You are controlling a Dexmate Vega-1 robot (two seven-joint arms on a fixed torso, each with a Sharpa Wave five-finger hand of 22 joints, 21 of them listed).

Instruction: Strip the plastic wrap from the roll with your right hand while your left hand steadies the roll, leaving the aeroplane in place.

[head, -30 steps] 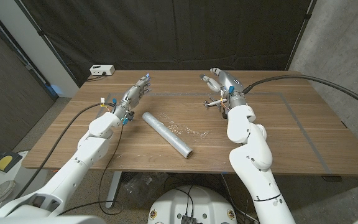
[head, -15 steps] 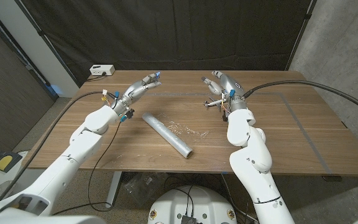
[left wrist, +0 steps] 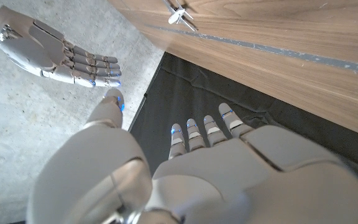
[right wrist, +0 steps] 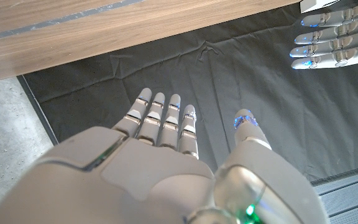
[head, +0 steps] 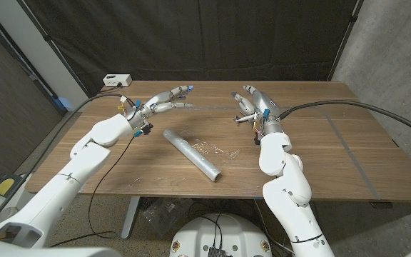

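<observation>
Clear plastic-wrapped roll (head: pixel 192 153) lies diagonally mid-table (head: pixel 320 153), far-left to near-right. Both hands hover beyond it, released, fingers apart, holding nothing. Left hand (head: pixel 164 101) nearer the roll's far end; right hand (head: pixel 255 100) well apart.

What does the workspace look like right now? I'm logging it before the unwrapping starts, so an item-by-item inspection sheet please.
Surface: brown wooden table, tape lines on it.
Job's things: grey roll of clear plastic wrap lying diagonally, loose crinkled film beside it; small white aeroplane on the table under the right hand.
Clutter: nothing seen.
Hands: left hand raised, fingers spread, holding nothing; right hand raised, fingers extended, holding nothing. Neither touches the roll.
Cables: black cable arching to the right arm; thin black one along the left arm.
Surroundings: black curtain behind; white box at the far left corner; concrete wall on the right.
</observation>
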